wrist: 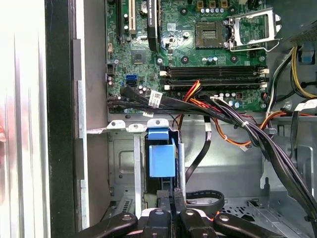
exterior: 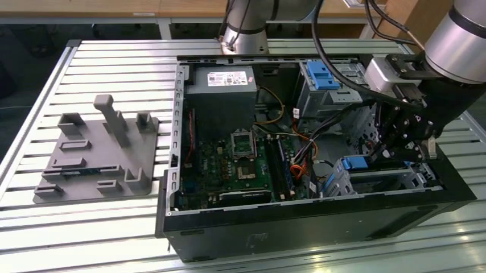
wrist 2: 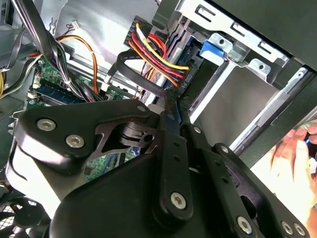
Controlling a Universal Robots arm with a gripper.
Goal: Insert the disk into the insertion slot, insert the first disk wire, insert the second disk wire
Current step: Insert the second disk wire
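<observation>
Locate the open computer case (exterior: 304, 224) on the slatted metal table (exterior: 114, 62), with the motherboard (exterior: 235, 165) exposed inside it. The arm reaches into the case corner at the exterior view's right, where the gripper (exterior: 377, 156) hangs directly over the insertion slot (exterior: 406, 179). Note that the disk (exterior: 354, 164) already sits inside this slot: in the first wrist view its blue carrier (wrist: 162, 158) stands between the slot's perforated metal walls (wrist: 121, 163), just beyond the gripper (wrist: 170, 192). Observe the jaws in both wrist views: they are drawn almost together, leaving only a thin gap, and you cannot tell whether anything is pinched between them. In the second wrist view the gripper (wrist 2: 172, 106) points toward a bundle of black, yellow and red wires (wrist 2: 153, 54) that arches across the bay next to the blue carrier (wrist 2: 213, 49); a looped black cable (wrist 2: 128, 74) lies close to the jaws. A person's hand (wrist 2: 292, 158) shows outside the case wall. A grey plastic fixture (exterior: 99, 153) rests on the table, close beside the case.
</observation>
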